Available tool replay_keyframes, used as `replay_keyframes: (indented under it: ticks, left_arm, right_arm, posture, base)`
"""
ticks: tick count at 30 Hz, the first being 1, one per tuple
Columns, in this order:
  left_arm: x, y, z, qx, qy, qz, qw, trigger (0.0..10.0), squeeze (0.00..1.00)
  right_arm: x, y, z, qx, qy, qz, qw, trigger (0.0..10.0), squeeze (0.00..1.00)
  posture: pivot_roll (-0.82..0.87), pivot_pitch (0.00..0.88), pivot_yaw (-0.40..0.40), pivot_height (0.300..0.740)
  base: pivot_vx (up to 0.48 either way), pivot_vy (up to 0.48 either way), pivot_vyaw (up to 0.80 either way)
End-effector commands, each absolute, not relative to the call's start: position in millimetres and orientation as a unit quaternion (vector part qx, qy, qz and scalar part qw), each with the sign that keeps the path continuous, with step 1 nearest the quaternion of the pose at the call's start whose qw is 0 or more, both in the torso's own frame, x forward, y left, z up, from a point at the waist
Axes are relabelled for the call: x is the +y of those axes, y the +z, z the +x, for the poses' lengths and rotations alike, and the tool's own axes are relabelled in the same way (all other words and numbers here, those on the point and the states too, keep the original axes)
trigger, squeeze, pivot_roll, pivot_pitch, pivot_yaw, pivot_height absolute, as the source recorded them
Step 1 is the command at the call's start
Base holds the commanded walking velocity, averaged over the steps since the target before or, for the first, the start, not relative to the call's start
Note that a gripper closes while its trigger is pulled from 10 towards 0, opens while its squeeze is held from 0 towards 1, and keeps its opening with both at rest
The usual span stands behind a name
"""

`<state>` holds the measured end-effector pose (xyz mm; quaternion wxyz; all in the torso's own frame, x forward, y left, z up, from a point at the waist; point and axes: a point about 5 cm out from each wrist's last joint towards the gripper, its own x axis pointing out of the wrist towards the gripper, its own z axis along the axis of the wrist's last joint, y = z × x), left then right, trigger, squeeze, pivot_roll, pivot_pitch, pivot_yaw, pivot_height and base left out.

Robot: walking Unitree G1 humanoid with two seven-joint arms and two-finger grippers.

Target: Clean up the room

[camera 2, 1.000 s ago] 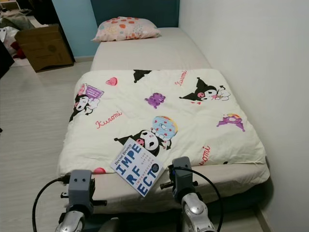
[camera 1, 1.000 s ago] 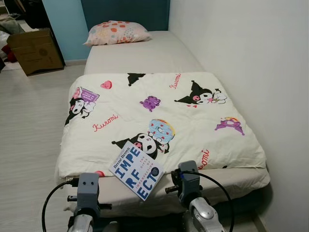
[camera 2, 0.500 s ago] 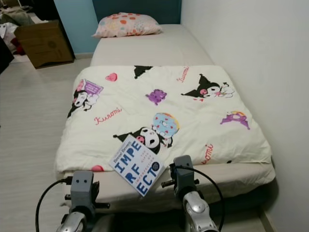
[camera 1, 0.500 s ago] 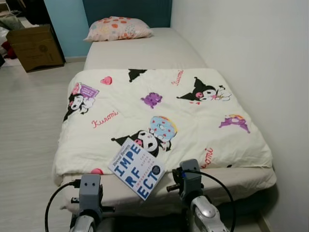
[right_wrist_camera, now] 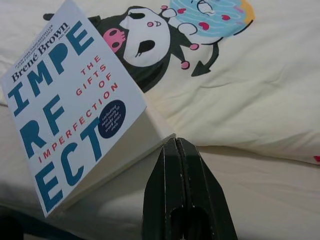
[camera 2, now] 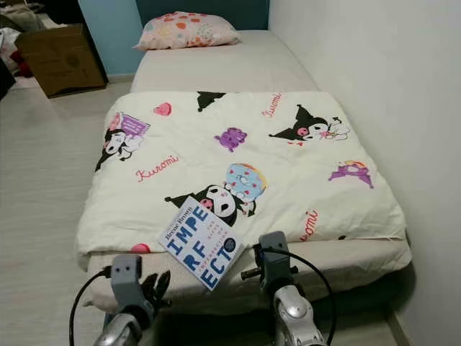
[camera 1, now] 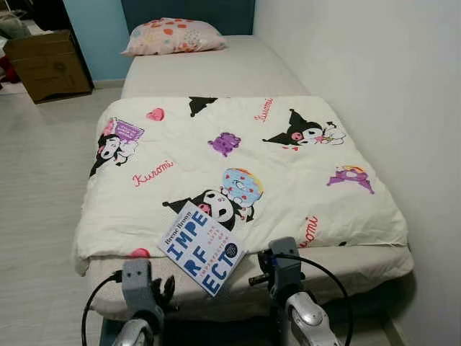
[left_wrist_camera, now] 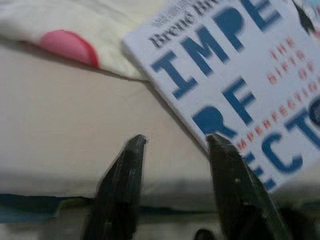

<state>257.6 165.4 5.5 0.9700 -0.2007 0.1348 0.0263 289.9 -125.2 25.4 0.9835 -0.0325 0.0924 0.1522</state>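
At the foot of the bed (camera 1: 238, 68), on the blanket's (camera 1: 288, 180) edge, lies a book (camera 1: 202, 247) (stiff, probably light), best pinched by its overhanging corner; left gripper (left_wrist_camera: 175, 145) is spread, right gripper (right_wrist_camera: 176, 150) pressed together.

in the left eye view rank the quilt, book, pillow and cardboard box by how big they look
1. quilt, by far the largest
2-4. pillow, cardboard box and book look too alike to rank; the book lies nearest the camera, and the box is just inside the frame edge.
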Motion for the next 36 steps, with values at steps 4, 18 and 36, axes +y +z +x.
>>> replay_keyframes:
  ticks: [4,18,36]
  left_arm:
    - [165.6,-6.1,253.1,0.158,0.017,-0.292,0.943,10.0,1.00]
    - [149.3,-2.4,263.7,0.173,-0.052,-0.295,0.938,10.0,0.00]
    - [157.7,-8.6,271.9,0.187,-0.032,-0.383,0.904,10.0,0.00]
  right_arm:
    - [-127.1,30.6,288.6,0.085,0.158,-0.036,0.983,10.0,0.00]
    - [-120.2,44.5,294.1,0.064,0.168,-0.033,0.983,10.0,0.00]
    - [-115.3,56.2,282.9,0.047,0.180,-0.047,0.981,10.0,0.00]
  posture:
    - [-0.10,0.248,-0.034,0.586]
    - [-0.10,0.278,-0.028,0.566]
    - [-0.16,0.355,-0.028,0.566]
  base:
    - [0.000,0.000,0.00]
    - [0.000,0.000,0.00]
    - [0.000,0.000,0.00]
